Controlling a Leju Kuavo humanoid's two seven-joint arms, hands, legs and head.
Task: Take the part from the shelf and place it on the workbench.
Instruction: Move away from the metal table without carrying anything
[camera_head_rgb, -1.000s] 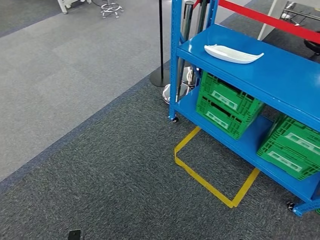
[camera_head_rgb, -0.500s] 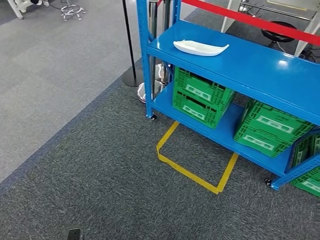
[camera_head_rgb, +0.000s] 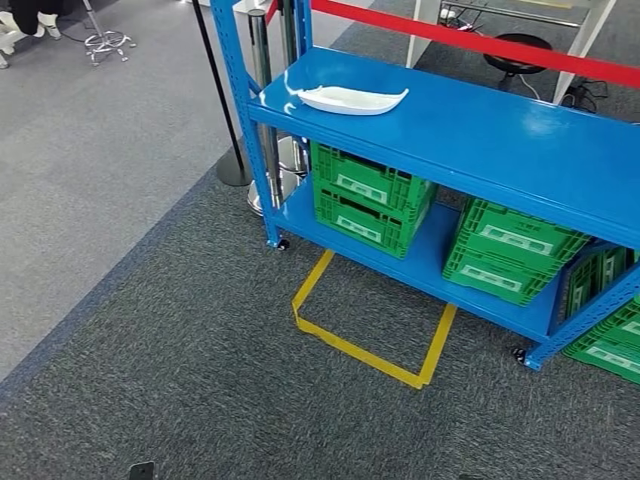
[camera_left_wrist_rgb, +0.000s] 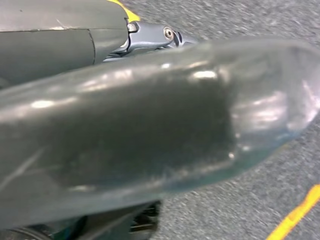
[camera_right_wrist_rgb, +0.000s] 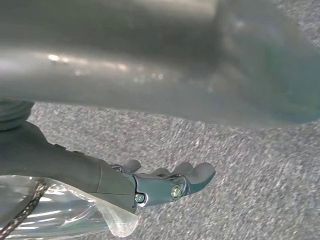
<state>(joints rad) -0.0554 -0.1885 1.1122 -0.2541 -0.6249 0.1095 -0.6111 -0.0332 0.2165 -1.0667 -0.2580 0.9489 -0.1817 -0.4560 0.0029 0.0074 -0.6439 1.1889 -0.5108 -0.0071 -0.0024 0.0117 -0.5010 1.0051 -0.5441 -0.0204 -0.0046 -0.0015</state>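
The white part (camera_head_rgb: 349, 98) lies on the blue shelf's (camera_head_rgb: 483, 135) top deck, near its left end at about twelve o'clock, long axis running along the shelf. The right hand (camera_right_wrist_rgb: 166, 182) hangs over carpet, holding nothing; the left hand (camera_left_wrist_rgb: 151, 35), I cannot tell. Neither hand is clearly nearer.

shelf (camera_head_rgb: 483, 135): blue | part (camera_head_rgb: 349, 99): white | crates (camera_head_rgb: 370, 198): green | floor tape (camera_head_rgb: 362, 350): yellow | barrier strap (camera_head_rgb: 483, 45): red
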